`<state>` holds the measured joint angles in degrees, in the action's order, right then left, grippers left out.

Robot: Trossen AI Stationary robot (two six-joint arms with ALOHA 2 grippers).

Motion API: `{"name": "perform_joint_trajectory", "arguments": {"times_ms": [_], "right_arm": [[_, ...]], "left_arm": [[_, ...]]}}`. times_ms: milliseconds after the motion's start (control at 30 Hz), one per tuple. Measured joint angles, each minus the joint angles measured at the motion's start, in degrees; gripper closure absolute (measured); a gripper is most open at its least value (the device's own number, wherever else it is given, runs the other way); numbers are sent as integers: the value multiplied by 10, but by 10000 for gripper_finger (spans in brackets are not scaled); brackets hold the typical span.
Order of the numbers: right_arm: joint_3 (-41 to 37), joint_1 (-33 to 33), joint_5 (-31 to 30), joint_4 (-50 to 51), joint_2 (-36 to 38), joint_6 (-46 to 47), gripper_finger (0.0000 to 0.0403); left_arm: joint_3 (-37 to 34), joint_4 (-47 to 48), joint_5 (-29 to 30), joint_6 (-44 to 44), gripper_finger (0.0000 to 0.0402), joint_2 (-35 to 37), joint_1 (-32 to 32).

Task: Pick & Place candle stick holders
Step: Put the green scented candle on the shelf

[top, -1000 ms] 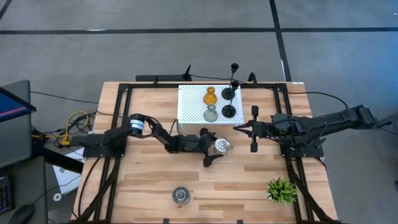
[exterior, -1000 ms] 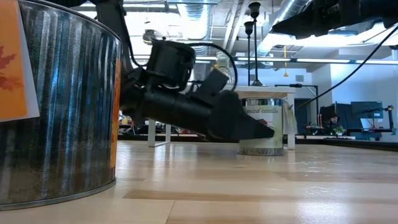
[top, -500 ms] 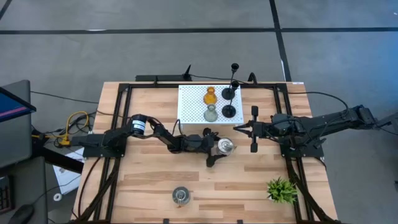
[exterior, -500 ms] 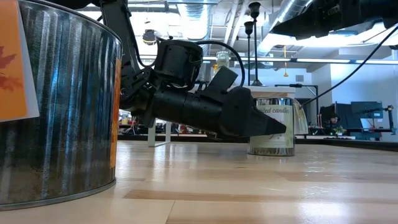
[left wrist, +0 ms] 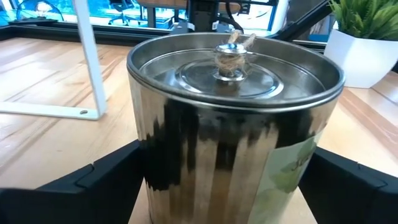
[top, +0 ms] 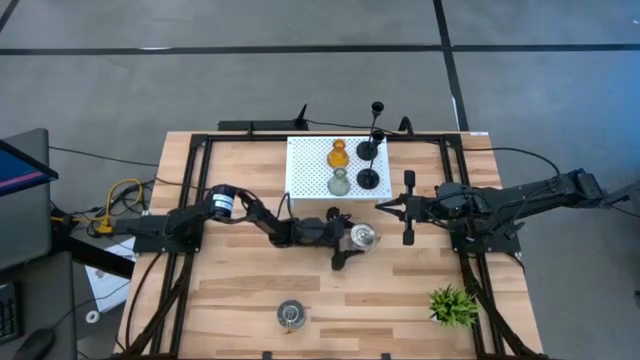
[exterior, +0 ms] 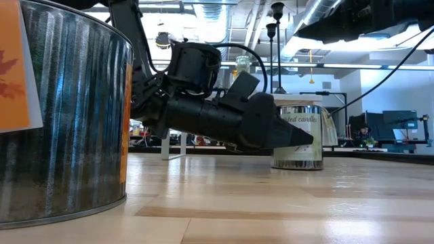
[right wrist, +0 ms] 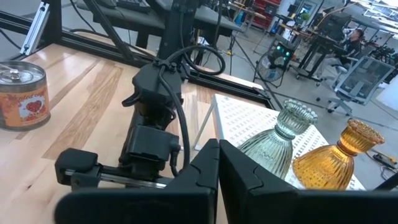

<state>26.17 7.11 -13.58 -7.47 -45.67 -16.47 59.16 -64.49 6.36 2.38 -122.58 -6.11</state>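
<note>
A silvery jar-like candle stick holder (top: 361,235) (left wrist: 236,124) stands on its base on the table's middle, and my left gripper (top: 348,237) (exterior: 271,132) is shut on it. On the white perforated stand (top: 305,165) stand an amber holder (top: 337,153), a grey-green one (top: 339,182) and two black thin-stemmed ones (top: 368,150) (top: 369,178). A second silvery jar (top: 291,314) stands near the front edge. My right gripper (top: 382,205) (right wrist: 217,168) hangs shut and holding nothing, right of the stand. My left gripper has the jar's round wall between its two fingers, one finger (left wrist: 106,180) on each of two opposite sides, low on the wall (left wrist: 305,168). The fingers come in level from the table's left. The jar stays upright; in the low view its base (exterior: 298,166) looks to be on the table.
A spiky green plant (top: 452,305) in a white pot stands at the front right. The second jar fills the left of the low view (exterior: 61,115). Black frame rails (top: 190,200) run along the table's sides. Bare wood lies between the held jar and the front edge.
My left gripper has moved a little toward the table's right edge. The silvery jar between its fingers has slid the same way, staying upright. Most of this happened in the first half second.
</note>
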Motion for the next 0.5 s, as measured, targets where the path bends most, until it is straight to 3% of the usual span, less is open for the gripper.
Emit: {"name": "perform_joint_trajectory", "arguments": {"times_ms": [500], "right_arm": [[0,0,0,17,0,13,403]], "left_arm": [[0,6,0,0,39,3,-3]]}}
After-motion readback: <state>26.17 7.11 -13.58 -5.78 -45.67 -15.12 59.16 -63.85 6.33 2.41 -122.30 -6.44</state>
